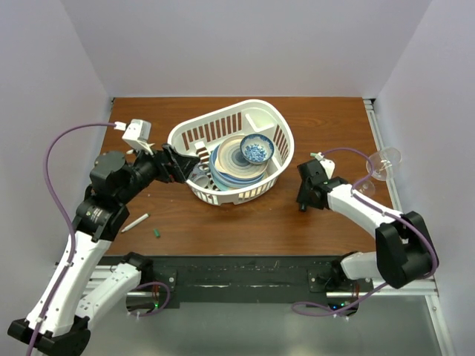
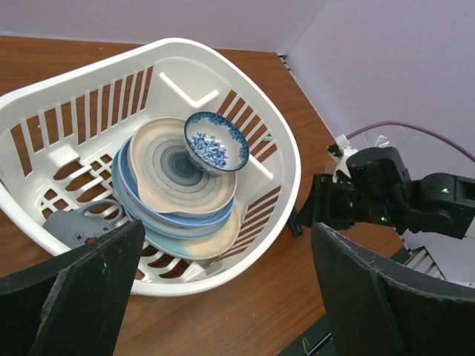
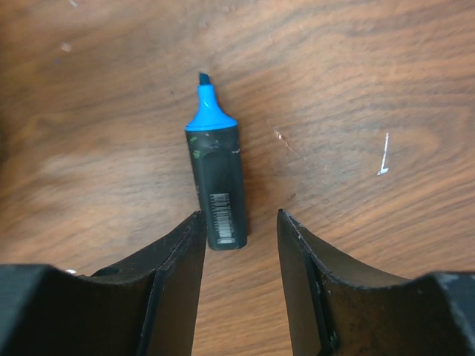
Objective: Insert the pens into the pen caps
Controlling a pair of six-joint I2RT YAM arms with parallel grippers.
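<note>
- Your white basket [image 1: 261, 106], mid wood bench [image 1: 245, 222] toward far edge: plate stack [image 1: 231, 169] w/ blue-patterned bowl [image 1: 257, 150] on top.
- Right side of bench: black marker [image 3: 217, 178] lying flat. Your R claw [image 3: 239, 215] straddles its butt end, not clenched, gap on one side.
- Your L claw [image 1: 180, 165]: released wide, beside basket's left wall.
- Near front-left corner: white pen [image 1: 135, 222], green cap [image 1: 157, 233], apart.
</note>
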